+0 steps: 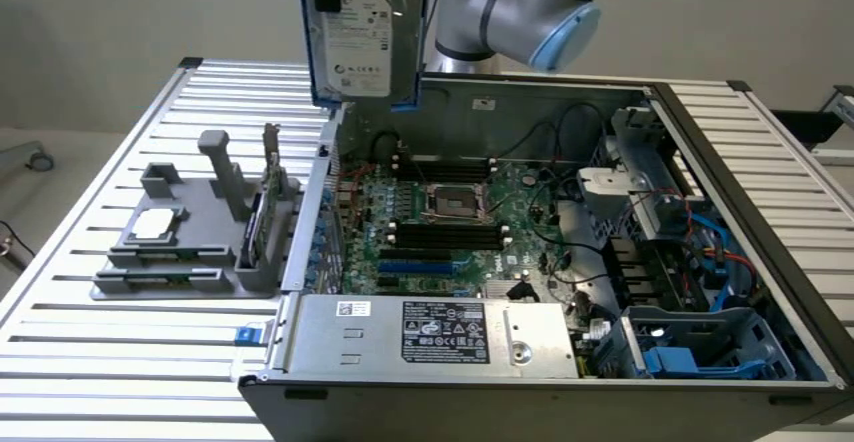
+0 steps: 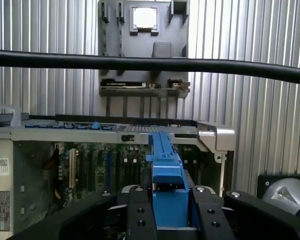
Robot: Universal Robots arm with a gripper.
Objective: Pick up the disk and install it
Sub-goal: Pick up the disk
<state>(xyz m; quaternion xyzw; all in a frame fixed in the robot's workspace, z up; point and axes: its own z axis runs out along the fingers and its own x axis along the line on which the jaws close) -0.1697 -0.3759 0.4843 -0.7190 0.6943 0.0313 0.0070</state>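
Disk of silver-grey metal in a blue plastic frame (image 1: 358, 32) hangs pinched in the jaws over the open grey computer case (image 1: 521, 97), picked up but not installed, needing alignment with a bay

My gripper (image 2: 171, 216) holds the disk (image 1: 360, 32) upright over the far wall of the computer case (image 1: 534, 414); the parts holder (image 1: 200, 252) lies on the table (image 1: 80, 352) at the exterior view's left of it

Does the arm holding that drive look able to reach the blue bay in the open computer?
Probably yes: the blue bay stands uncovered in the open computer, though cables run close beside it.
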